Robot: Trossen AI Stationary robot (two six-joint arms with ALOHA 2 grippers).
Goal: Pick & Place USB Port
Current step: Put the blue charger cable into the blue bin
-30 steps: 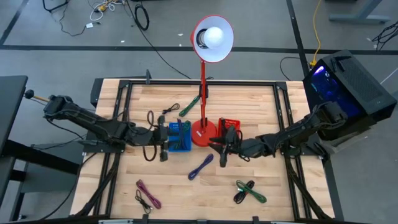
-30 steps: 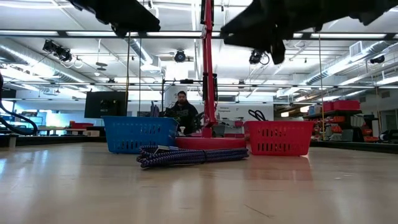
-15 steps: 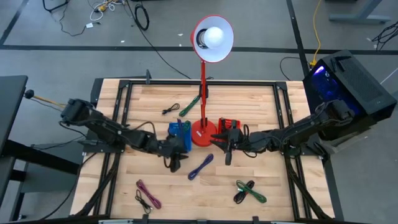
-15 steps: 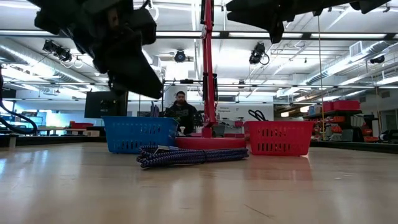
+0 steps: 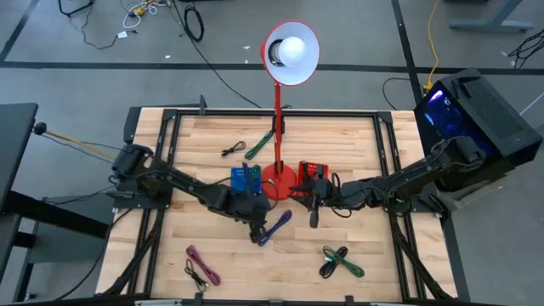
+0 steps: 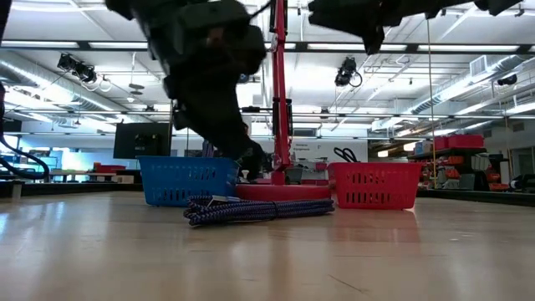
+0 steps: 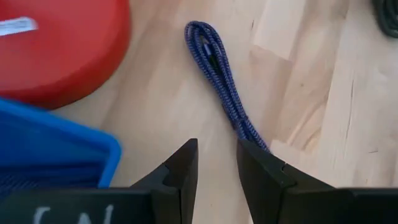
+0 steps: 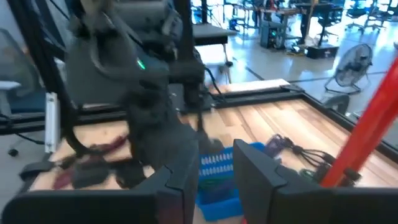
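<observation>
A dark blue braided cable [image 5: 275, 227], coiled into a long bundle, lies flat on the wooden table near the lamp base; it also shows in the low view [image 6: 255, 209] and the left wrist view [image 7: 219, 78]. My left gripper [image 5: 257, 233] hangs above the cable's near end, fingers a little apart and empty, pointing down [image 6: 249, 157]. My right gripper [image 5: 312, 216] hovers high beside the red basket [image 5: 314, 168], open and empty. A blue basket [image 5: 237, 180] stands left of the lamp base.
A red desk lamp stands on its round base [image 5: 278, 181] between the two baskets. A green cable [image 5: 341, 262], a purple cable [image 5: 201, 267] and black cables lie near the front edge. A green cable [image 5: 259, 145] and a black cable [image 5: 231, 150] lie farther back. A person sits beyond the table [image 6: 244, 142].
My left gripper has swung from beside the blue basket toward the table's right and near edge and has come down over the blue cable. My right gripper has risen slightly. The cable has not moved.
</observation>
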